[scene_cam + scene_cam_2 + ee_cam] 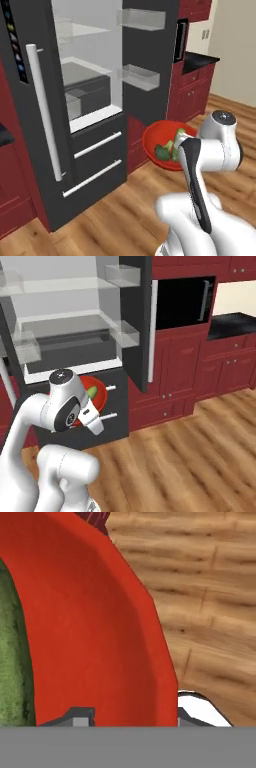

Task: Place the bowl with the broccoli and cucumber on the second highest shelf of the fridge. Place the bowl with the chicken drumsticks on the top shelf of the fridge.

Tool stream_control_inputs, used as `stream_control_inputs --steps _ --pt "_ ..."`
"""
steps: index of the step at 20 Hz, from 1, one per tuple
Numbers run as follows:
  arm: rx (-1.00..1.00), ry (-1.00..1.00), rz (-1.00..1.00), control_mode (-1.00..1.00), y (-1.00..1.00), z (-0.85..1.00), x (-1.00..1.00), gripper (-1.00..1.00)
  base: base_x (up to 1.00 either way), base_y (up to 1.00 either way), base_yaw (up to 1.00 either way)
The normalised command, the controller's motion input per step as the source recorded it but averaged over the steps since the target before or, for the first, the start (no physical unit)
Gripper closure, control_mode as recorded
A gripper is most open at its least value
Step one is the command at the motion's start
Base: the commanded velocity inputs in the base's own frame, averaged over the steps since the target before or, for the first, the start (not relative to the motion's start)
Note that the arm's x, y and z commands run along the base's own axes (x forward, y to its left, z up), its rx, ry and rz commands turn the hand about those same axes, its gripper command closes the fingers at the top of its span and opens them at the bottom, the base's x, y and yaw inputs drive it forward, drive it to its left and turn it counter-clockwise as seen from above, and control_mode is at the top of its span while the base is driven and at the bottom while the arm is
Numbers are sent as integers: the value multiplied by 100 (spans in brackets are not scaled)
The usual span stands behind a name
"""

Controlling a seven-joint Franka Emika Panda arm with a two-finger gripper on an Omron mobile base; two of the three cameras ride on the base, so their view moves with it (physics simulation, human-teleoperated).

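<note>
Here the gripper (127,714) is clamped on the rim of the red bowl (161,140), one fingertip inside the wall and one outside. The bowl hangs above the wood floor (125,200), in front of the open fridge (75,100), low beside its drawers (97,160). The broccoli and cucumber (167,149) lie inside.

Red bowl (159,139) with green vegetables (170,148) airborne, tilted, before open fridge (75,100).
</note>
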Motion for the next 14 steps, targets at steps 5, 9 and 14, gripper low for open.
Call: stream_control_inputs --steps 5,9,14 --pt "0 0 0 100 0 0 0 100 69 -41 72" --pt "0 0 0 100 0 0 0 100 91 -8 62" --pt "0 0 0 100 0 0 0 100 100 -16 11"
